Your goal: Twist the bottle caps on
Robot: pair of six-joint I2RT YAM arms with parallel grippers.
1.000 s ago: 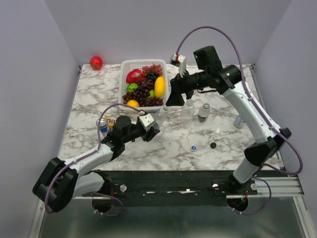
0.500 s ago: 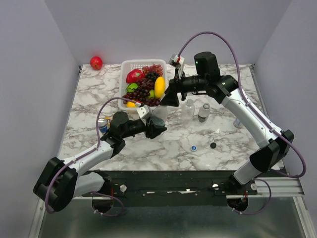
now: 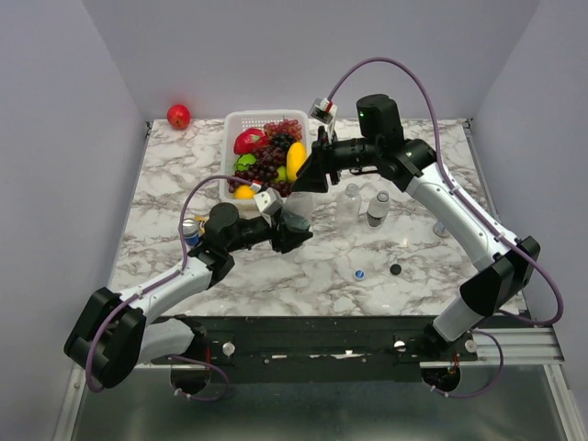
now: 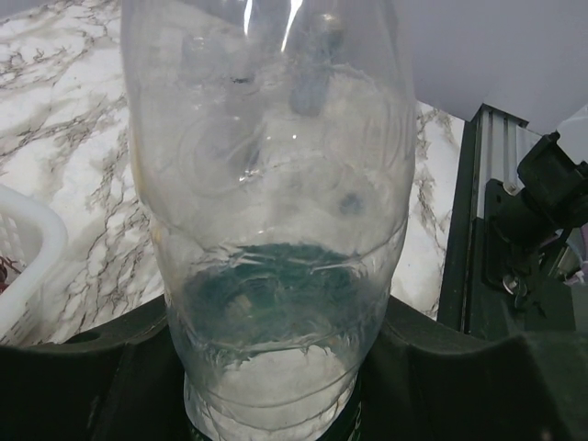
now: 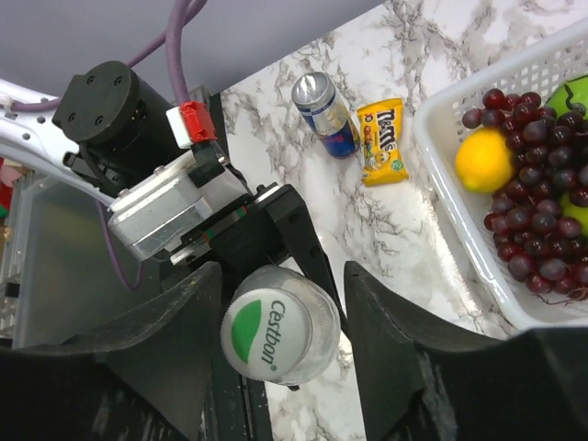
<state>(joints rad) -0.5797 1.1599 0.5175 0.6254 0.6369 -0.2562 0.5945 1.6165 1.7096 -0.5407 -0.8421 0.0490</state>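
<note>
Clamping the lower body of one clear bottle, the left gripper has its fingers pressed against both sides of the plastic, in front of the basket. Of the three caps, the white-green cap sits on top of this held bottle. The right gripper is above it with one finger on each side of the cap. Those fingers do not press on it.

The other two caps lie loose on the worktop near its front edge. The blue cap is just left of the black cap, and they do not touch.

Two more bottles stand side by side behind them, one clear and one greyer, making three bottles in all.

There are two drink cans: one beside a single yellow candy packet, the other at the right. One red apple rests at the far left corner.
</note>
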